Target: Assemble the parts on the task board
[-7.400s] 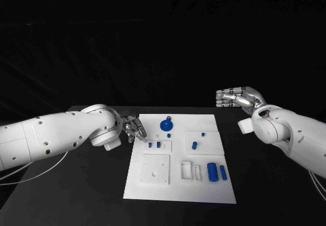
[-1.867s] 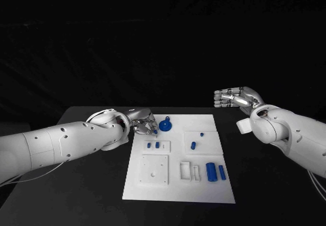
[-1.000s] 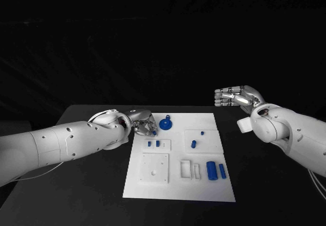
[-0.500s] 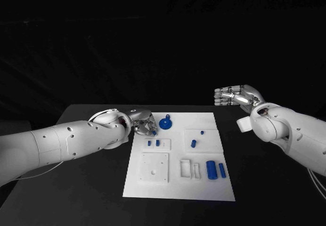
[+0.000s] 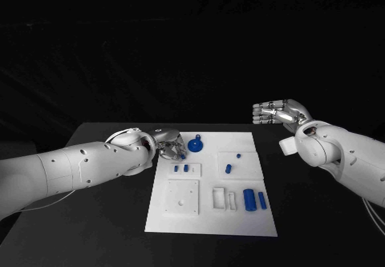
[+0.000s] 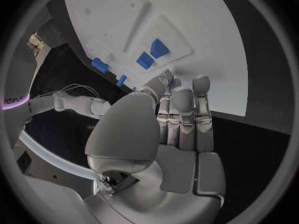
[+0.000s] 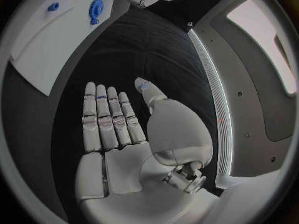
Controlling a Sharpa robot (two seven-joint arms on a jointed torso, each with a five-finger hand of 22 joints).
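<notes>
White board (image 5: 241,222) flat on the black counter (image 5: 96,222), long side running away from the robot. Left hand (image 5: 170,147) low over the board's far-left corner, fingers (image 6: 181,109) bunched together and pointing down at the plate; a small blue peg sits pinched at the tips. Just beside that hand, toward the board's middle, a round blue disc (image 5: 196,147) with a small blue peg (image 5: 198,137) just beyond it. Directly nearer the robot than the hand, two short blue blocks (image 5: 181,167) side by side in a raised square holder, close under the fingertips in the left wrist view. Further right on the board, a blue pin (image 5: 228,168) and a smaller blue bit (image 5: 238,156) on a second raised square. At the near end, two blue cylinders (image 5: 255,199) lying parallel, well apart from either hand, next to a pair of white slotted frames (image 5: 223,199) and a white square plate (image 5: 183,197). Right hand (image 5: 276,114) raised off to the right, clear of the board and well apart from every part, palm showing, fingers straight and together, grasping nothing.
</notes>
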